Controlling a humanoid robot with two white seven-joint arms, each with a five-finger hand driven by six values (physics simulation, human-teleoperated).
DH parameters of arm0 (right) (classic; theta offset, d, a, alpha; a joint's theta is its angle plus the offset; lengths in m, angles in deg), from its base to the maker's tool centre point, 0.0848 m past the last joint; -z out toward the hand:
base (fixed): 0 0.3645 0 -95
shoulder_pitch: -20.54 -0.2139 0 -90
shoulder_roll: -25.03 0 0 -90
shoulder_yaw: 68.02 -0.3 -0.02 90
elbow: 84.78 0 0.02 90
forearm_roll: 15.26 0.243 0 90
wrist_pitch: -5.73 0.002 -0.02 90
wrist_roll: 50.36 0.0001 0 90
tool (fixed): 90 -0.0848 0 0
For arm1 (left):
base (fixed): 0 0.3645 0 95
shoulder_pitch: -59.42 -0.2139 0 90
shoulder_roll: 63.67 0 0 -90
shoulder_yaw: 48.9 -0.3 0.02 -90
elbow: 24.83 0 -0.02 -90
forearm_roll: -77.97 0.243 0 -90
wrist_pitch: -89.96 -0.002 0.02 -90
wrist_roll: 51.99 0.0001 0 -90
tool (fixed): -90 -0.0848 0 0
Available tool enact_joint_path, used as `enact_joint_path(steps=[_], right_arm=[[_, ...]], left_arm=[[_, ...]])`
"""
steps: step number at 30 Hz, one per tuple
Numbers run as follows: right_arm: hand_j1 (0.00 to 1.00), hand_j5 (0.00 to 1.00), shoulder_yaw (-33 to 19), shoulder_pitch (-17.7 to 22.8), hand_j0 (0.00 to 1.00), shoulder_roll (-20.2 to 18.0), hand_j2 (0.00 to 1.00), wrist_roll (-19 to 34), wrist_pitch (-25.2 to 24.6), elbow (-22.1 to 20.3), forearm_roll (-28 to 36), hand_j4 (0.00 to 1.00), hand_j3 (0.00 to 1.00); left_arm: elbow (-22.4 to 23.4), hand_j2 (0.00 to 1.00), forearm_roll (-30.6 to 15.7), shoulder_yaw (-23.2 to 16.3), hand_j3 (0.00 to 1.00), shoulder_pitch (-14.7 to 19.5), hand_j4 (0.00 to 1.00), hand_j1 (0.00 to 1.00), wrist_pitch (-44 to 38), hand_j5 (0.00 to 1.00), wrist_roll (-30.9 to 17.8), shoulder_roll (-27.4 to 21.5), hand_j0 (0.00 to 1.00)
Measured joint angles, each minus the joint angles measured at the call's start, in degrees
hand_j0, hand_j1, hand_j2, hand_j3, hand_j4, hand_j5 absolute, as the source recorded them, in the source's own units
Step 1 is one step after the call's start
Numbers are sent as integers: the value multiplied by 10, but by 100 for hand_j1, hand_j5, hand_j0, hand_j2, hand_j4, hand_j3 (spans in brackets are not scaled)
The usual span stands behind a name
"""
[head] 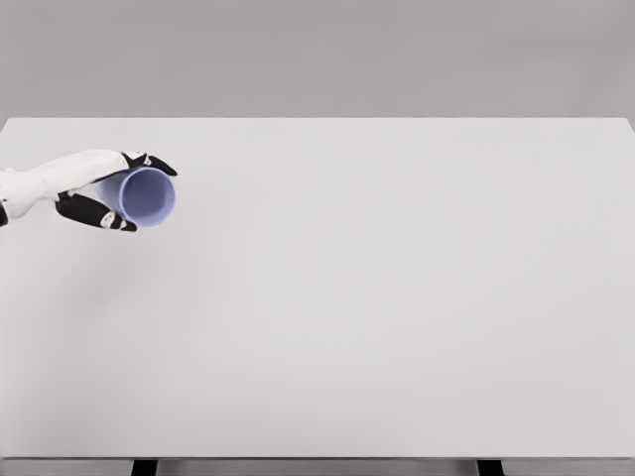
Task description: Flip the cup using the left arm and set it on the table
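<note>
The left hand [99,190] is gripping the cup [144,196] sideways above the table's [377,297] left side, mouth facing right, probably partway through turning it before setting it down.

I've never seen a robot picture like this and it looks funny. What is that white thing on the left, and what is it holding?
That white thing is a robot's left arm, coming in from the left edge. The picture comes from a camera on the robot's head, so you look down at the table the way the robot does. It is a computer-made scene, not a real photo. At the end of the arm is the left hand, with dark fingers like yours. They are wrapped around a pale blue cup. The cup is tipped on its side, its open mouth facing us, so you can see inside. The right arm is not in the picture.
</note>
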Motion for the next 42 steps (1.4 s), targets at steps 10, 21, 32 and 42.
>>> enact_joint_path(steps=[10, 21, 32, 42], right_arm=[[100, 100, 0, 0, 100, 0, 100, 0, 0, 0, 0, 100, 100], [100, 100, 0, 0, 100, 0, 100, 0, 0, 0, 0, 100, 100], [100, 100, 0, 0, 100, 0, 100, 0, 0, 0, 0, 100, 100], [100, 100, 0, 0, 100, 0, 100, 0, 0, 0, 0, 100, 100]], left_arm=[[40, 79, -135, 3, 79, -2, 79, 79, -6, 79, 0, 7, 79], [102, 80, -229, 4, 80, -14, 80, 80, -5, 80, 0, 50, 80], [141, 80, -277, 12, 80, -38, 80, 80, 0, 80, 0, 101, 80], [166, 80, -317, 15, 80, -48, 80, 80, 1, 80, 0, 125, 80]])
